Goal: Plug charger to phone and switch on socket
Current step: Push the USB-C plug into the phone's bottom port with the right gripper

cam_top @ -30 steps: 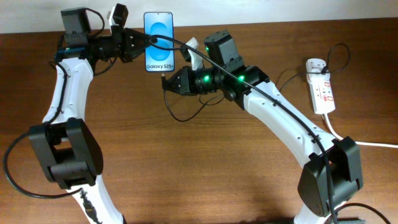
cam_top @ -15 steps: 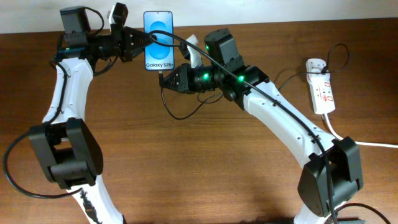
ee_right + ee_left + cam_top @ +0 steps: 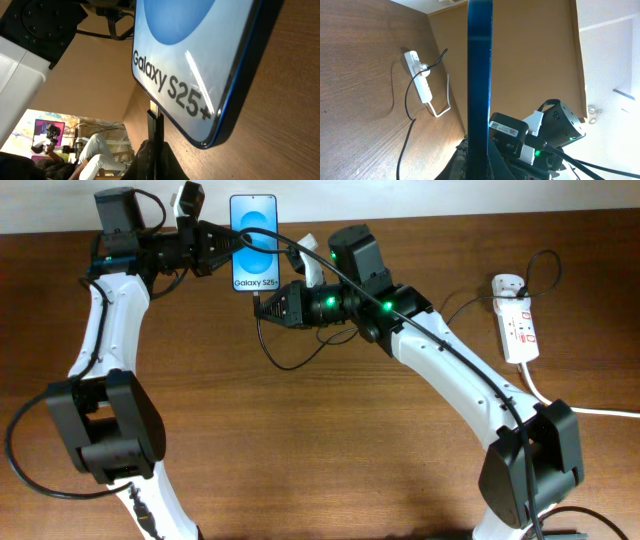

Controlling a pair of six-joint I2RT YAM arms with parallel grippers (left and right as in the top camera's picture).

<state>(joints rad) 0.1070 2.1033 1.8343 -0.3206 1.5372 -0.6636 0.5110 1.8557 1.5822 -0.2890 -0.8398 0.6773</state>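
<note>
The phone (image 3: 254, 243), blue screen with "Galaxy S25+" text, is held at the table's far edge by my left gripper (image 3: 226, 245), shut on its left side. In the left wrist view the phone (image 3: 479, 75) shows edge-on between the jaws. My right gripper (image 3: 266, 307) is shut on the charger's black connector tip (image 3: 154, 124), right below the phone's bottom edge (image 3: 200, 100). I cannot tell whether the tip touches the port. The charger's thin black cable (image 3: 285, 362) loops above the table. The white socket (image 3: 516, 325) lies at the far right.
The socket's thick white cord (image 3: 575, 408) runs off the right edge. A thin black cable (image 3: 470, 302) leads from the socket toward my right arm. The socket also shows in the left wrist view (image 3: 418, 76). Brown wooden table (image 3: 320, 440).
My right gripper has moved left and up with the connector tip, closer to the phone's bottom edge. The phone and left gripper have shifted slightly up.
</note>
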